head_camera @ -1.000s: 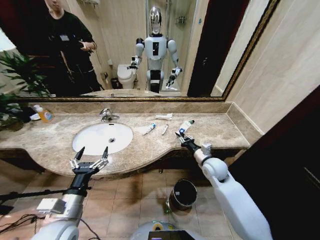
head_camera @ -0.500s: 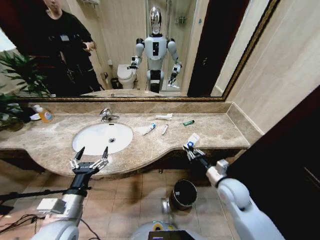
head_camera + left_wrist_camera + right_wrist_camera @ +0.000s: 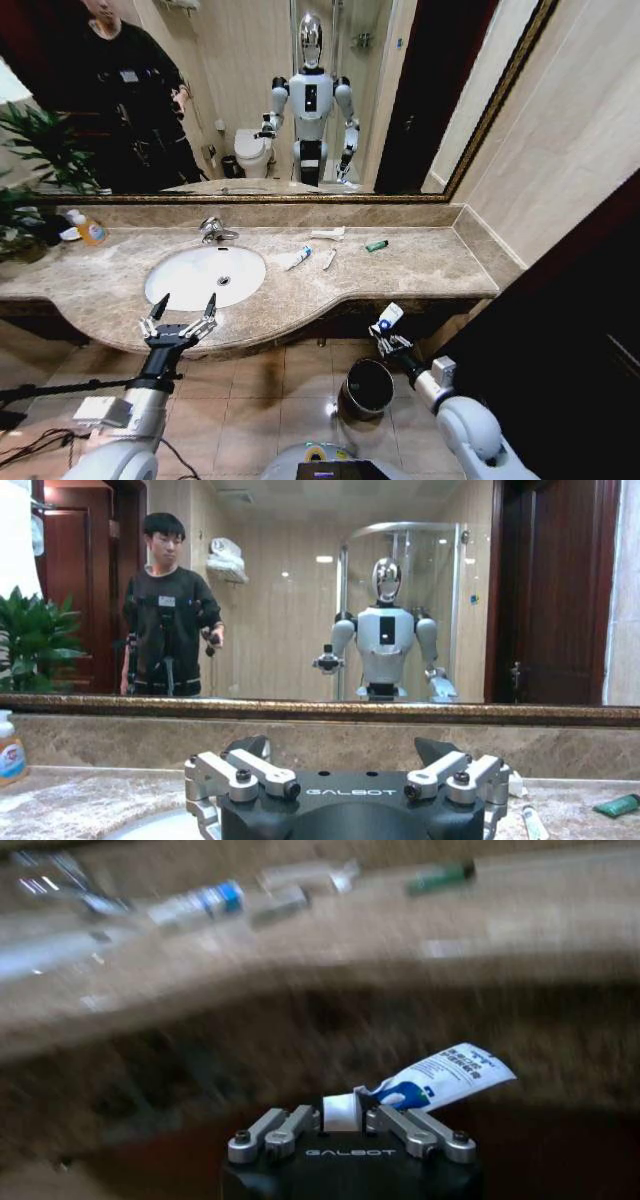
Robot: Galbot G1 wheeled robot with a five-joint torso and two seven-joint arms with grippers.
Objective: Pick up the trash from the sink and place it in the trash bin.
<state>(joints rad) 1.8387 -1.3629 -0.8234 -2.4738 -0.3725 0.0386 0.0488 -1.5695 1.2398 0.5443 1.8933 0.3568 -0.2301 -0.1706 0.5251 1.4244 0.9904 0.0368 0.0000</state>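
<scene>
1. Left gripper [image 3: 181,312] hovers with fingers spread wide and empty, at the counter's front edge just before the sink [image 3: 206,275].
2. Countertop trash right of the basin: blue-ended tube [image 3: 298,258], slim packet [image 3: 329,259], white packet [image 3: 328,233], green piece [image 3: 377,245].
3. Trash bin [image 3: 367,386] stands on the floor below.
4. Right gripper [image 3: 389,339], clenched on a white-and-blue tube [image 3: 388,318], hangs below the counter edge, just above the bin's right side.
</scene>
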